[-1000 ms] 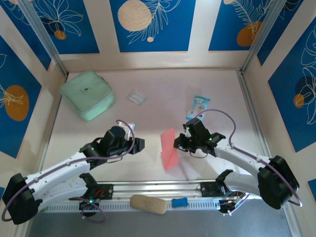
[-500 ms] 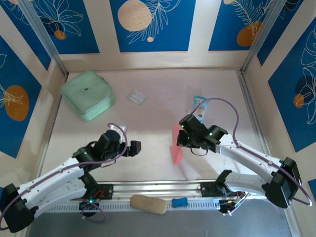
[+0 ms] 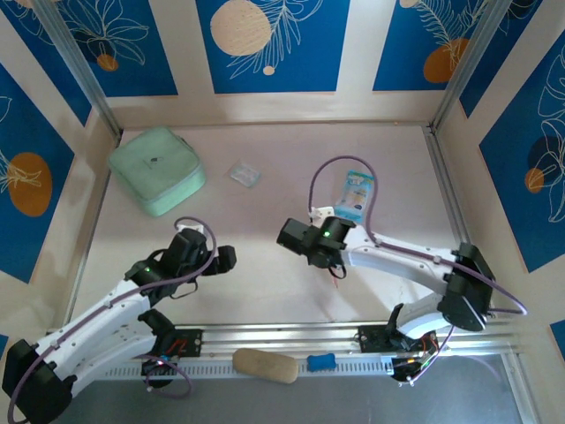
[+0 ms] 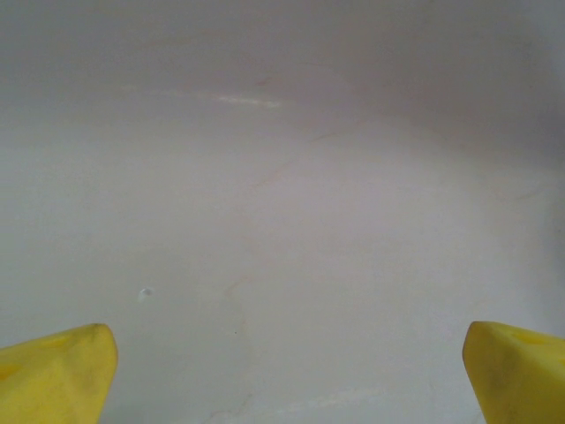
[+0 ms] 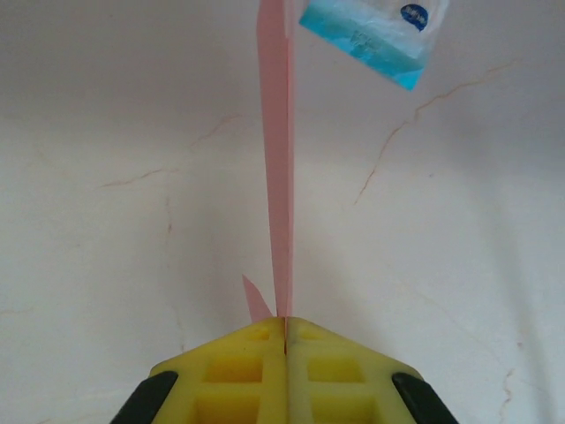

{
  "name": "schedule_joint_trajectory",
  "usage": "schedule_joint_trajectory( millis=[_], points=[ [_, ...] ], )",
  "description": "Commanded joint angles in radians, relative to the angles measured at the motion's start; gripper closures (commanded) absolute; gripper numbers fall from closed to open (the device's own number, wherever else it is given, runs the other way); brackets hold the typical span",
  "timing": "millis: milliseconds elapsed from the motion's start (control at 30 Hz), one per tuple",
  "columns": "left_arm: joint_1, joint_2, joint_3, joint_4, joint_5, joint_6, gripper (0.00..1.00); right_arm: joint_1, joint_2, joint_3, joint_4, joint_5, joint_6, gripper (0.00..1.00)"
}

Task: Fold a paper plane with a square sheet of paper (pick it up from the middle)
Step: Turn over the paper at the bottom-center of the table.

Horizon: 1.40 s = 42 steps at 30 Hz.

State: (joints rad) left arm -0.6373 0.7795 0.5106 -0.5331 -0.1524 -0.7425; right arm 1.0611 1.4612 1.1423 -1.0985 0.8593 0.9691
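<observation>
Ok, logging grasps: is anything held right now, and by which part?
Yes: the right jaws are shut on the pink paper, pinching its near edge. Left jaws open, empty.

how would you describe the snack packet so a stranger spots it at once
On the pale table, look right of centre, toward the back. The snack packet lies flat there. It is blue and white, unlike the bigger mint-green pouch and the clear wrapper further left.

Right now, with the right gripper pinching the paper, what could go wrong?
1. The right gripper grips the pink paper at one end only; the free length could sag or slip.
2. The snack packet lies by the paper's far end; pushing forward may snag it.
3. The left gripper is open over bare table, so nothing backs that hold.
</observation>
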Motion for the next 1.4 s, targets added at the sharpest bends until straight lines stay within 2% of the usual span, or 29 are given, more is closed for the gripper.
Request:
schedule_joint_trajectory(
  millis=[0, 167, 300, 500, 667, 733, 833, 900, 967, 1133, 1233, 1367],
  points=[
    [0.024, -0.018, 0.037, -0.148, -0.105, -0.084, 0.00, 0.018, 0.079, 0.051, -0.093, 0.100, 0.060, 0.95],
    [0.026, -0.056, 0.068, -0.237, -0.205, -0.122, 0.00, 0.025, 0.197, 0.100, 0.000, 0.022, -0.008, 0.95],
    [0.025, -0.095, 0.095, -0.291, -0.262, -0.137, 0.00, 0.027, 0.273, 0.149, 0.119, -0.117, -0.094, 0.93],
    [0.026, -0.117, 0.093, -0.253, -0.206, -0.088, 0.00, 0.024, 0.366, 0.222, 0.251, -0.322, -0.163, 0.88],
    [0.025, -0.114, 0.094, -0.213, -0.137, -0.045, 0.00, -0.017, 0.373, 0.211, 0.357, -0.492, -0.160, 0.82],
    [0.025, -0.109, 0.092, -0.188, -0.091, -0.025, 0.01, -0.040, 0.345, 0.179, 0.413, -0.574, -0.157, 0.78],
    [0.025, -0.077, 0.092, -0.148, -0.019, 0.001, 0.03, -0.067, 0.243, 0.071, 0.558, -0.684, -0.154, 0.62],
    [0.026, -0.047, 0.091, -0.124, 0.024, 0.011, 0.06, -0.096, 0.163, -0.019, 0.651, -0.741, -0.128, 0.59],
    [0.025, -0.014, 0.086, -0.089, 0.076, 0.023, 0.08, -0.137, 0.097, -0.104, 0.704, -0.778, -0.087, 0.60],
    [0.024, 0.105, 0.086, -0.002, 0.215, 0.024, 0.19, -0.246, -0.063, -0.345, 0.828, -0.853, -0.014, 0.70],
    [0.022, 0.152, 0.067, 0.068, 0.275, 0.005, 0.20, -0.300, -0.155, -0.472, 0.893, -0.892, 0.020, 0.74],
    [0.021, 0.180, 0.062, 0.085, 0.264, -0.020, 0.16, -0.344, -0.262, -0.579, 0.920, -0.896, 0.034, 0.75]
  ],
)
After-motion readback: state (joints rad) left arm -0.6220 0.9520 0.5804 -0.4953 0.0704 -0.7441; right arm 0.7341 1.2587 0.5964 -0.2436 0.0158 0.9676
